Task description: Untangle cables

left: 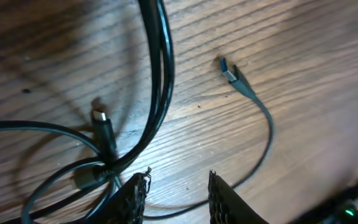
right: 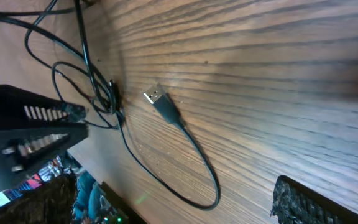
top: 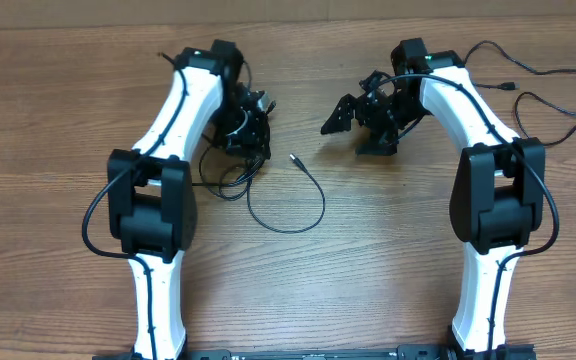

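A knot of thin black cables [top: 230,172] lies by my left arm. One cable [top: 308,212] loops out to the right and ends in a silver-tipped plug [top: 294,158]. My left gripper [top: 248,135] hovers over the knot's far side. In the left wrist view its jaws [left: 179,190] stand apart with nothing between them, a small plug [left: 101,118] and crossed cords [left: 157,74] just ahead, the silver plug [left: 229,73] further right. My right gripper [top: 358,135] is wide open, right of the silver plug [right: 156,98], holding nothing.
One more thin black cord [top: 538,75] with small plug ends lies at the back right, beyond the right arm. The wooden table's edge [right: 104,186] shows in the right wrist view, with the left gripper [right: 30,130] at that view's left.
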You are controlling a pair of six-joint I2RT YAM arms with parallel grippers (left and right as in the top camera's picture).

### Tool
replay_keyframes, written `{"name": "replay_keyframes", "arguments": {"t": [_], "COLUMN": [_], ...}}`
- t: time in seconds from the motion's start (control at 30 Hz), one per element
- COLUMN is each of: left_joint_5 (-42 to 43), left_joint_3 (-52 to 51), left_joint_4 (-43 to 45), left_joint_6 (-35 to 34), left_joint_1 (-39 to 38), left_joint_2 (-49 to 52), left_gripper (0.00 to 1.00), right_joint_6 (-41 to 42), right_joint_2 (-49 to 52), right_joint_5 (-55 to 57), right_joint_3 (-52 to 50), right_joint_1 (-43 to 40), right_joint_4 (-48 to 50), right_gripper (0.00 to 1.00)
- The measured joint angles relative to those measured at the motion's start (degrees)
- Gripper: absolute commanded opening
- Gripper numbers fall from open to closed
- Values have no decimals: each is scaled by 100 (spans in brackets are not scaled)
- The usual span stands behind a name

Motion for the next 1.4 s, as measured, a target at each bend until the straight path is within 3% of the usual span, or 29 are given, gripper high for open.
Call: {"name": "replay_keyframes", "arguments": {"t": [0.17, 0.3, 0.47, 0.53, 0.6, 0.63, 0.67, 0.83, 1.03, 1.17, 1.27, 1.4], "left_joint_5": [-1180, -2065, -2815, -2922, -3016, -3038, -3067, -3143, -2999, -2964, -2970, -3067], "left_joint_3": [66, 81, 79, 76, 70, 66, 57, 92, 614, 573, 367, 9], "left_joint_4": [457, 643, 796, 844, 890, 918, 957, 726, -39, -170, -164, -79], "left_joint_6": [-619, -1023, -1502, -1576, -1650, -1687, -1742, -1751, -1751, -1847, -1886, -1965], "left_joint_1": [-551, -861, -997, -1001, -999, -999, -999, -962, -472, -162, -87, -92], "left_joint_2": [0, 0, 96, 210, 348, 376, 387, 387, 382, 382, 382, 382], "left_gripper": [66, 66, 47, 33, 32, 27, 8, 4, 7, 13, 31, 41], "right_joint_6": [-2, -2, -2, -2, -2, 0, 0, -2, -2, 0, 4, 13], "right_joint_2": [0, 0, 0, 0, 0, 0, 0, 0, 0, 0, 0, 0], "right_joint_5": [153, 216, 221, 221, 221, 223, 225, 236, 256, 365, 424, 516], "right_joint_3": [0, 0, 0, 0, 0, 0, 0, 0, 0, 0, 0, 0], "right_joint_1": [122, 131, 131, 131, 131, 131, 131, 131, 212, 555, 841, 1054], "right_joint_4": [20, 17, 17, 22, 20, 20, 20, 20, 39, 146, 238, 321], "right_gripper": [100, 100, 100, 100, 100, 100, 100, 100, 100, 100, 100, 100]}}
